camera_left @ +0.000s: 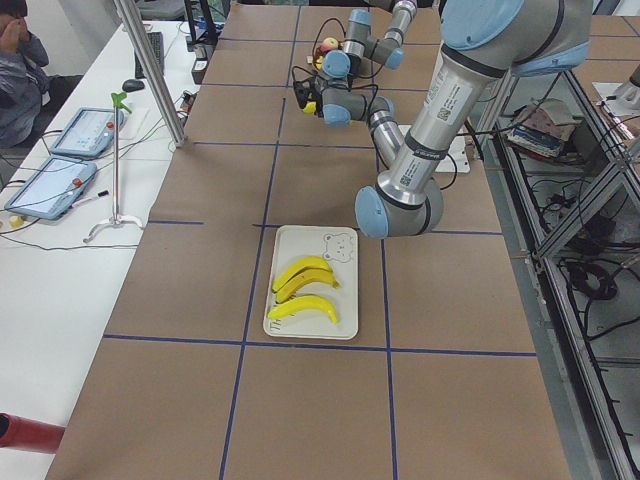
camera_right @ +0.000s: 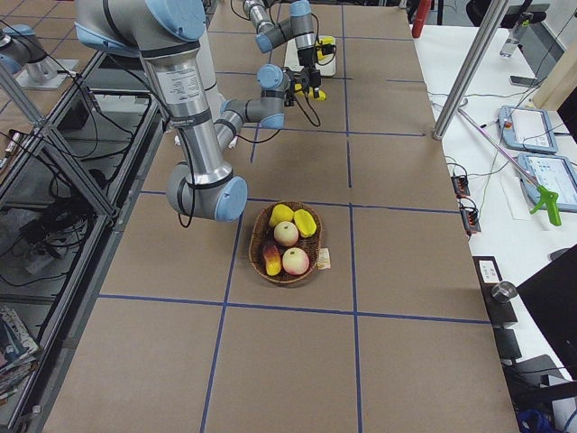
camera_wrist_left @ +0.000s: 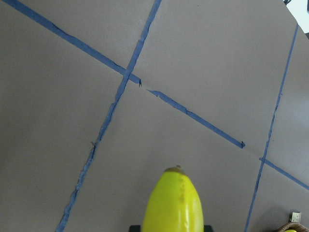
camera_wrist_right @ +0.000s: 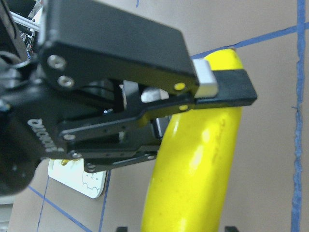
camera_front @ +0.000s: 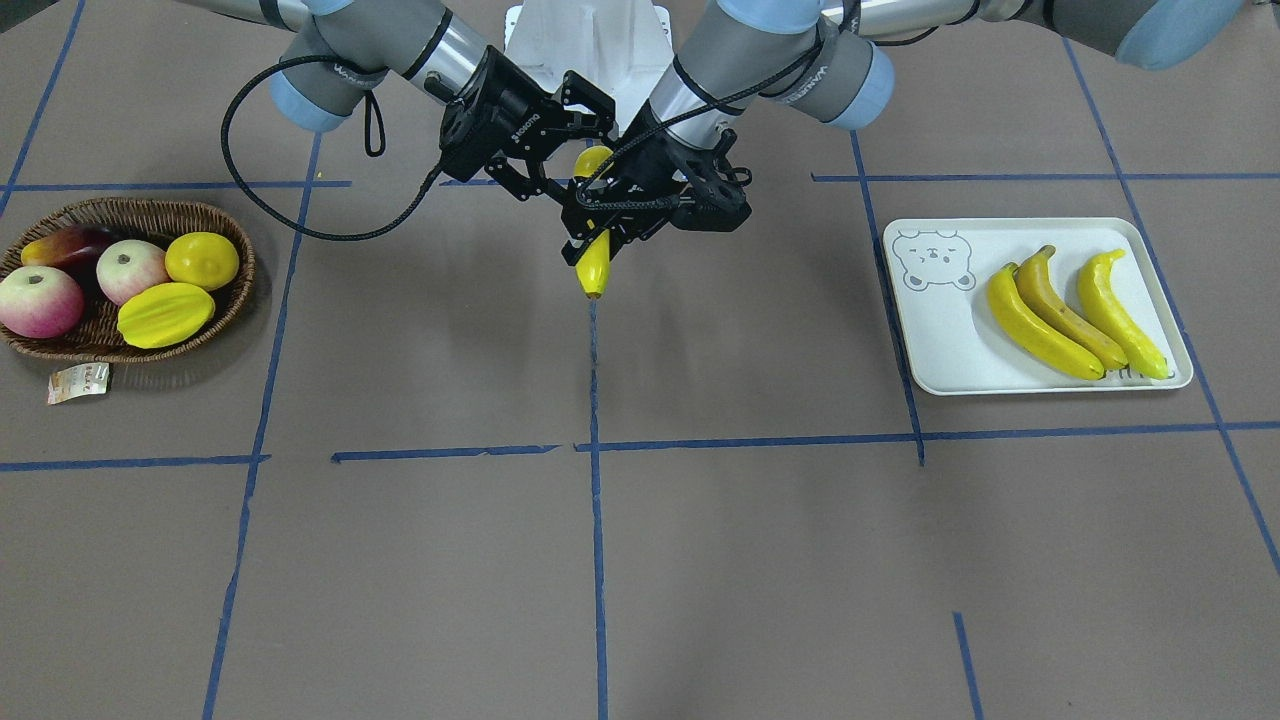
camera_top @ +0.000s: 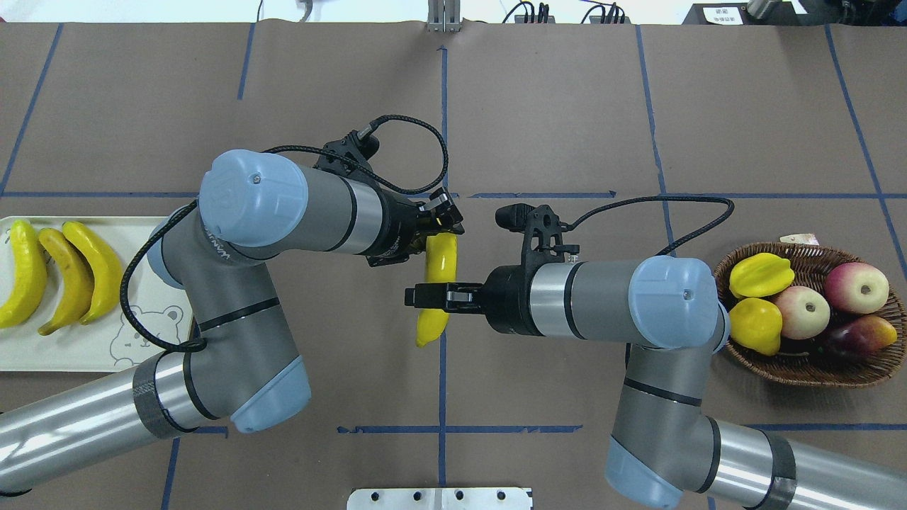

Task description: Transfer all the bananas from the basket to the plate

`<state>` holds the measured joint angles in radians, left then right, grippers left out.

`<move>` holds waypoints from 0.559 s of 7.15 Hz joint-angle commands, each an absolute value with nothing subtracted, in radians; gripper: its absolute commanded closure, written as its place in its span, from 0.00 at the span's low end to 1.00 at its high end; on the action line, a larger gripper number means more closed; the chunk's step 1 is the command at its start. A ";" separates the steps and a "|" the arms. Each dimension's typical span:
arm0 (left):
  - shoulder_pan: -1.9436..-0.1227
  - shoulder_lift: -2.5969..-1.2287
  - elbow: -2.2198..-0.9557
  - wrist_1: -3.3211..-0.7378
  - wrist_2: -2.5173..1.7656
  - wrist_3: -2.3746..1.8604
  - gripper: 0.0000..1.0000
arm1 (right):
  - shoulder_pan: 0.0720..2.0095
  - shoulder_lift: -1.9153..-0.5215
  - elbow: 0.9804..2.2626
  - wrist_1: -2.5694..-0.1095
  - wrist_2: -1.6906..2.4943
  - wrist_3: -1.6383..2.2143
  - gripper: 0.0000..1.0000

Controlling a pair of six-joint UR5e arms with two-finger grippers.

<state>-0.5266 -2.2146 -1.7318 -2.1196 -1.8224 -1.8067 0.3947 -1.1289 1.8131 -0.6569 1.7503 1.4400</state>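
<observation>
Over the middle of the table [camera_front: 700, 560], I hold 1 banana [camera_top: 441, 258] up in the air between my 2 claws. My left claw [camera_front: 598, 236] is squeezed tight on the banana's far end, and the tip pokes out in front. My right claw [camera_top: 427, 296] is around the end nearer to my base. It looks spread wide apart, with a big gap around the banana.

I count 4 bananas in all. The other 3 bananas [camera_front: 1070, 318] lie side by side on the plate [camera_front: 945, 335], next to the bear face [camera_front: 933, 262]. The middle 1 is duller and brownish.

The basket [camera_top: 815, 372] sits well apart from the plate, on my right side. It holds 5 fruits: 2 apples [camera_front: 40, 300], 1 dark red mango [camera_front: 65, 245], 1 lemon [camera_front: 202, 260] and 1 starfruit [camera_front: 165, 313]. 1 little paper tag [camera_front: 78, 383] lies on the table just beside the basket.
</observation>
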 commanded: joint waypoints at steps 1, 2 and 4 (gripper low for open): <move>-0.529 -2.207 -1.732 -2.118 -1.822 -1.795 1.00 | 0.397 -1.131 1.815 -0.670 1.755 1.439 0.00; -0.531 -2.194 -1.733 -2.111 -1.822 -1.784 1.00 | 0.400 -1.140 1.815 -0.673 1.762 1.439 0.00; -0.534 -2.151 -1.730 -2.100 -1.819 -1.720 1.00 | 0.406 -1.160 1.856 -0.736 1.778 1.437 0.00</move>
